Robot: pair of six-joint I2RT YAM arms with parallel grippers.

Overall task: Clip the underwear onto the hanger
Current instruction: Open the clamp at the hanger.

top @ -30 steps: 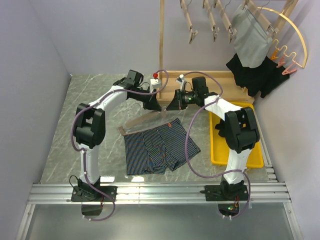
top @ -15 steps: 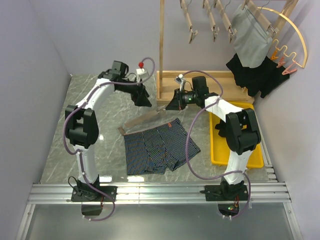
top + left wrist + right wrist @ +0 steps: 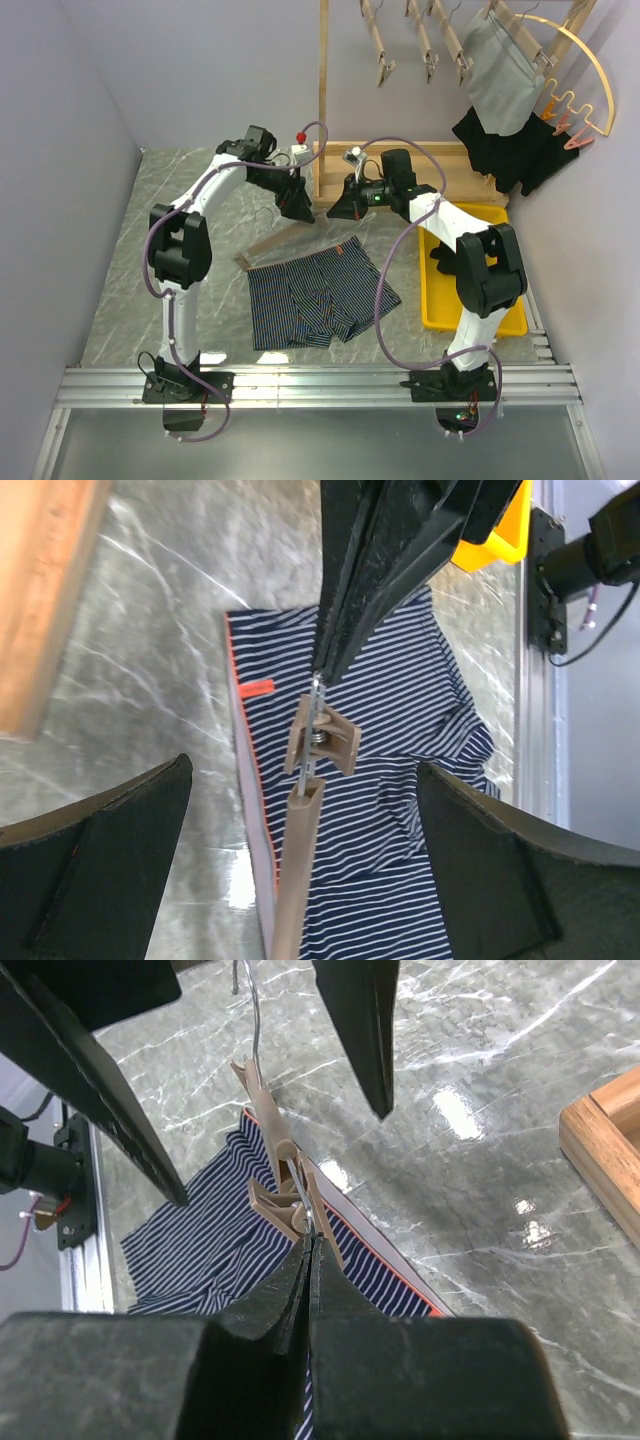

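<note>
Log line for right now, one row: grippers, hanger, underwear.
left gripper: open, above hanger | right gripper: shut on hanger at clip | hanger: tilted over waistband | underwear: flat on table, clipping unclear

left arm (image 3: 207, 193) reaching forward, jaws spread wide | right arm (image 3: 446, 216) reaching left, jaws pressed together

We see the worktop (image 3: 130, 280) as smooth, glossy marble-look stone that mirrors the lights, and the underwear (image 3: 315, 295) on it as soft, matt striped cloth. Above the underwear the hanger (image 3: 310, 770) looks like pale matt wood with bare metal wire. Right of the underwear the tray (image 3: 475, 327) is shiny plastic, and behind it the rack (image 3: 322, 90) is plain wood.
</note>
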